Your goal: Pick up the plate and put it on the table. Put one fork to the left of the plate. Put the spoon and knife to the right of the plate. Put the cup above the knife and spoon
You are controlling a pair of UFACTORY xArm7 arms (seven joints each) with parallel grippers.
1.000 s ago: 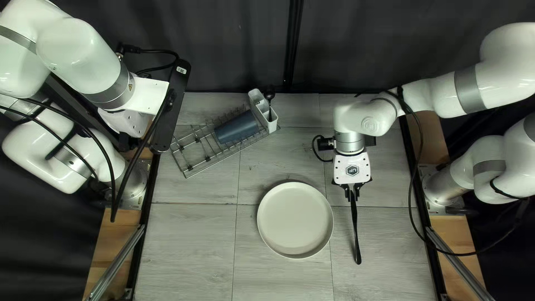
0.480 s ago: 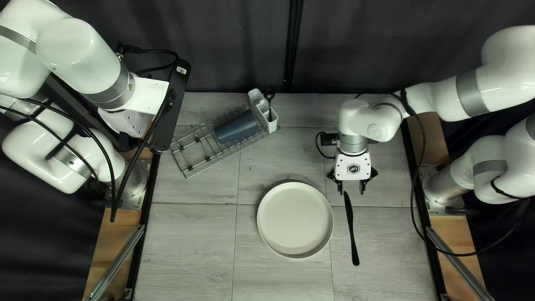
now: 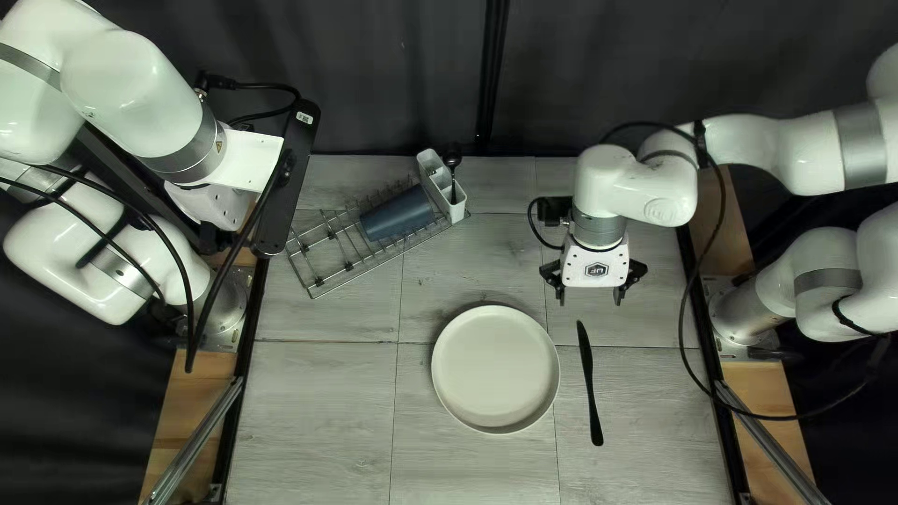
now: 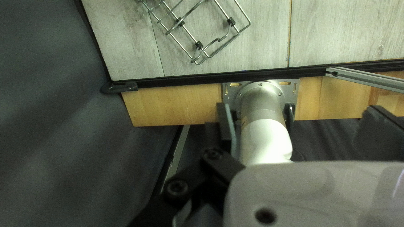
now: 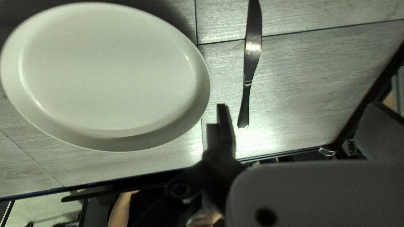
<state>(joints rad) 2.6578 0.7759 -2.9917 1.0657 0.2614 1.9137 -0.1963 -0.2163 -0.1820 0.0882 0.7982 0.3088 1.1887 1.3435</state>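
Note:
My right gripper [image 3: 590,299] is open above the table beyond the knife [image 3: 588,379], apart from it. The dark knife lies just right of the white plate [image 3: 496,369]. In the right wrist view, the spread gripper [image 5: 301,126] holds nothing, with the knife [image 5: 251,63] ahead and the plate [image 5: 109,75] beside it. A blue cup [image 3: 398,214] lies tilted on the wire rack. A dark utensil [image 3: 453,161], type unclear, stands in the white holder [image 3: 435,173]. My left gripper [image 3: 210,206] hangs over the table's left edge; the left wrist view shows the gripper [image 4: 301,130] open and empty.
The wire rack [image 3: 323,260] stands at the far left of the table, also showing in the left wrist view as a rack [image 4: 200,44]. A black cable hangs beside my right arm. A person's arm [image 5: 120,212] shows past the table edge in the right wrist view.
My right gripper has opened and let go of the knife, then drawn back toward the far edge. The knife has settled slightly to the left at its blade end. My left arm has stayed still.

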